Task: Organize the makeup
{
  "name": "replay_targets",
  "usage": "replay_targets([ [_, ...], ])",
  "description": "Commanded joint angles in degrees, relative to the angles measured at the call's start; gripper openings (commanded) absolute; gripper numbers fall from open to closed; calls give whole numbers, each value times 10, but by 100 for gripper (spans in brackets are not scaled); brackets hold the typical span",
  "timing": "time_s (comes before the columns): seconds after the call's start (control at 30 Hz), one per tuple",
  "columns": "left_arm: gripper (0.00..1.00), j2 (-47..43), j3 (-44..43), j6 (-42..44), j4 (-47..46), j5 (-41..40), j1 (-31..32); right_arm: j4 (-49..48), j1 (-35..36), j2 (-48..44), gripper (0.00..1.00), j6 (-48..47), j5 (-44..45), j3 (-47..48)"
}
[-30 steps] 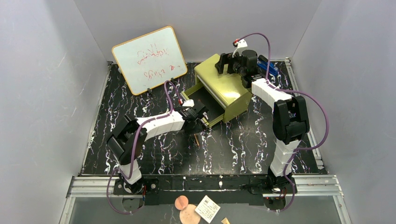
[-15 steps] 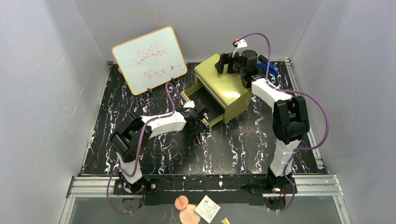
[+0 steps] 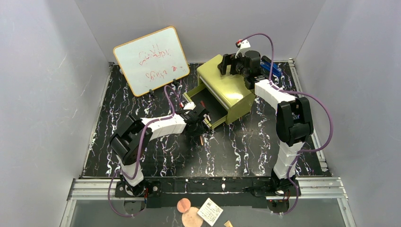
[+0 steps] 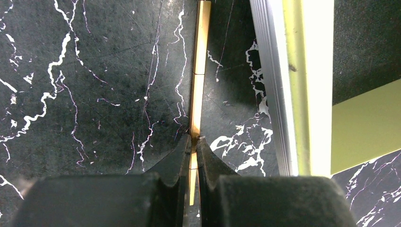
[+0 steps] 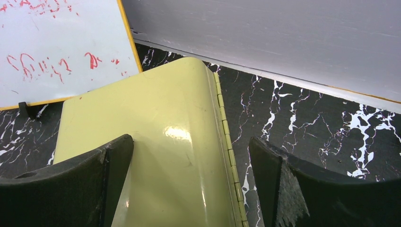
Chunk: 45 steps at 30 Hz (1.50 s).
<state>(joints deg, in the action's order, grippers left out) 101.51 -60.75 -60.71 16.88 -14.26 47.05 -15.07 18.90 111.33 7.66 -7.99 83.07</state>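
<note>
Tan pencil (image 4: 202, 47) pinched in left end effector (image 4: 194, 138), clear only in wrist view; right end effector (image 5: 189, 144) gapes.

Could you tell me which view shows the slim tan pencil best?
Left wrist: the slim tan pencil runs lengthwise, pinched by the shut left gripper. Top external shows a sliver; right wrist shows none.

Both arms are built of boxy white links with bulky black joints: the left arm (image 3: 161, 125) and the right arm (image 3: 287, 156). A purple cable (image 3: 330, 125) loops loosely along each. The fingers (image 5: 71, 184) are thick, matte black wedges.
</note>
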Motion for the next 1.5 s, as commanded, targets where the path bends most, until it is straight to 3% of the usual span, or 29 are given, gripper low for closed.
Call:
replay_targets([
  [0.0, 0, 2, 26, 4, 62, -18, -3, 285, 22, 92, 99, -20, 3, -82],
  [0.33, 0, -177, 87, -34, 187, -90, -11, 286, 22, 96, 99, -21, 4, -78],
  [0.6, 0, -293, 91, -69, 191, -76, -41, 288, 23, 93, 99, -20, 5, -78],
  [0.87, 0, -234, -24, -9, 146, -19, -101, 292, 26, 90, 99, -20, 8, -78],
  [1.07, 0, -134, -119, 12, 94, 46, -149, 294, 27, 89, 99, -23, 11, -81],
  [1.3, 0, -20, -177, -75, -46, 171, -162, 299, 28, 95, 99, -28, 24, -77],
  [1.47, 0, 21, -198, -131, -99, 189, -158, 298, 28, 101, 99, -29, 24, -77],
])
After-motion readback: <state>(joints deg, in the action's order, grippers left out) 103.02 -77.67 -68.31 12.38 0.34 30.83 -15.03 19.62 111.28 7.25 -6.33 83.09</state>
